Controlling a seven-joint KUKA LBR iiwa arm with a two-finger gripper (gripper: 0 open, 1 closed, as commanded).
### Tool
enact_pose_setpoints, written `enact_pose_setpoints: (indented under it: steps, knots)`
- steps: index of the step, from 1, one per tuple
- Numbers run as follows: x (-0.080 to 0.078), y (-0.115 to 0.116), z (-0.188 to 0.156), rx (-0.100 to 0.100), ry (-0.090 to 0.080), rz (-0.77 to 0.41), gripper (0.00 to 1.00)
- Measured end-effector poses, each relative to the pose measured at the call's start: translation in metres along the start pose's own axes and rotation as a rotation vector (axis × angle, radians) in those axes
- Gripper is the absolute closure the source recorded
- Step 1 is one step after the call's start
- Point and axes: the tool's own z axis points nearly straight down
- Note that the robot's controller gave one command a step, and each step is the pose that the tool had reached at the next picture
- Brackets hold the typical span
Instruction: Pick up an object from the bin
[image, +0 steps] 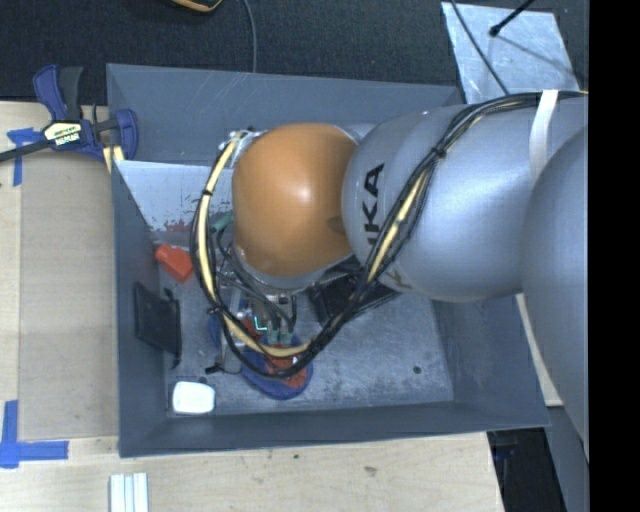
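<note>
Down inside the bin (300, 100), gripper (265, 335) over a blue ring (287, 388) by the near wall; openness impossible to tell.

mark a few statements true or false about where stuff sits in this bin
1. A white rounded lump lies in the lower left corner of the grey metal bin. True.
2. A small orange block rests on that lump. False: they lie apart, with a flat black piece between them.
3. The flat black piece lies near the bin's left wall. True.
4. The arm reaches in from the left. False: it reaches in from the right.
</note>
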Motion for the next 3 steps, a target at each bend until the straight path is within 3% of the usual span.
enact_pose_setpoints:
  steps: [1,2,3]
  knots:
    - [0.007,-0.041,0.091,0.001,-0.001,-0.513,0.0]
    - [-0.029,-0.102,0.126,-0.003,-0.013,-0.657,0.0]
    - [-0.034,-0.098,0.119,-0.003,-0.032,-0.659,1.0]
